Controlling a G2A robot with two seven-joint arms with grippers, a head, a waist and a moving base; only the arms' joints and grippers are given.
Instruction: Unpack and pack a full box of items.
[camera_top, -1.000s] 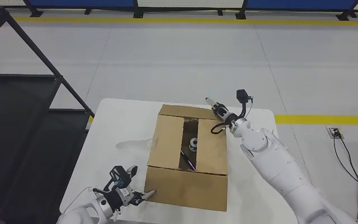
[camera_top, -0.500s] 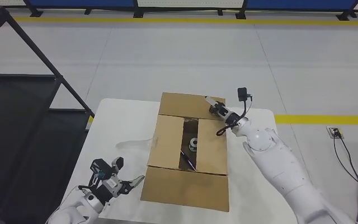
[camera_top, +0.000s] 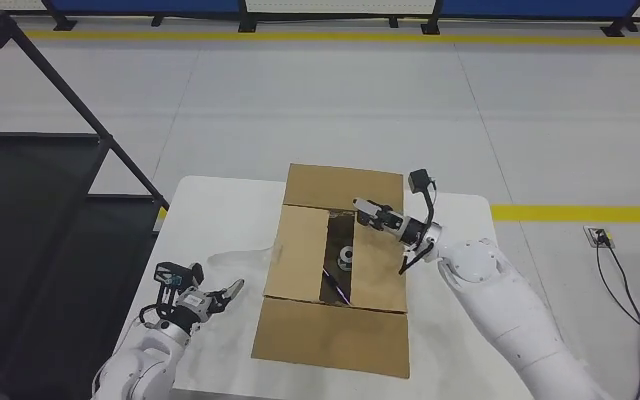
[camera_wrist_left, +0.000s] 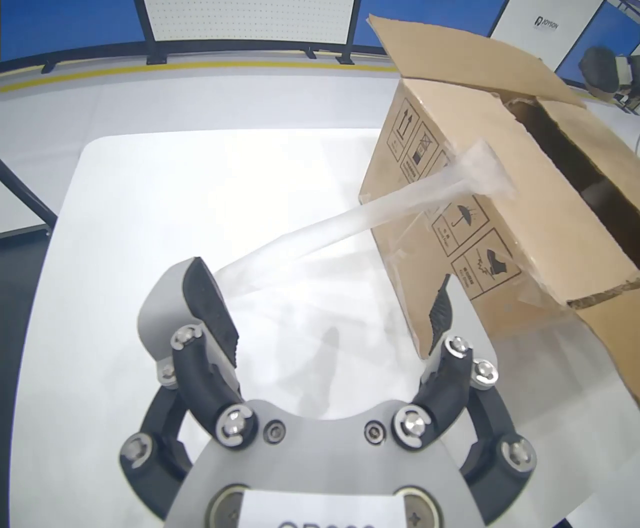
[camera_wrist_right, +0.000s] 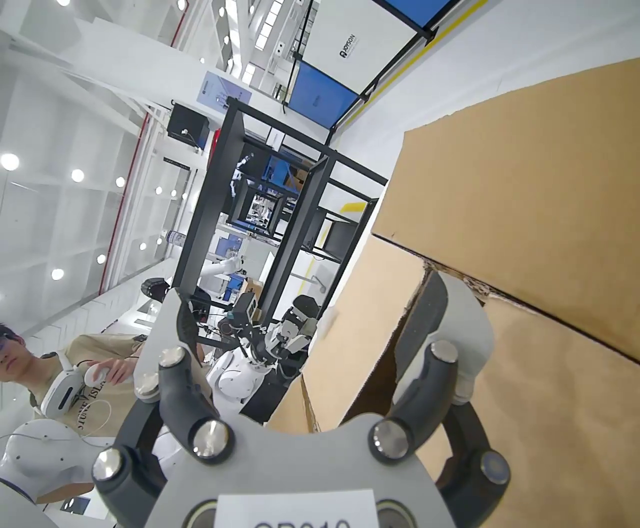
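A cardboard box (camera_top: 335, 340) stands mid-table with its far and near flaps folded outward and its two side flaps nearly flat. Through the gap between them I see a small metal part (camera_top: 347, 258) and a dark thin item (camera_top: 335, 285) inside. My right gripper (camera_top: 362, 210) is open at the far end of the right-hand flap, with both fingers above the flaps. My left gripper (camera_top: 225, 292) is open over the table left of the box (camera_wrist_left: 480, 210). A clear tape strip (camera_wrist_left: 360, 215) sticks out from the box side over the table.
The white table (camera_top: 215, 220) has bare room left of the box and a narrower strip to its right. A black metal rack (camera_top: 60, 250) stands just past the table's left edge.
My left gripper drew back leftward from the near flap's corner. The far flap folded outward, and my right gripper moved from the far right corner in over the box.
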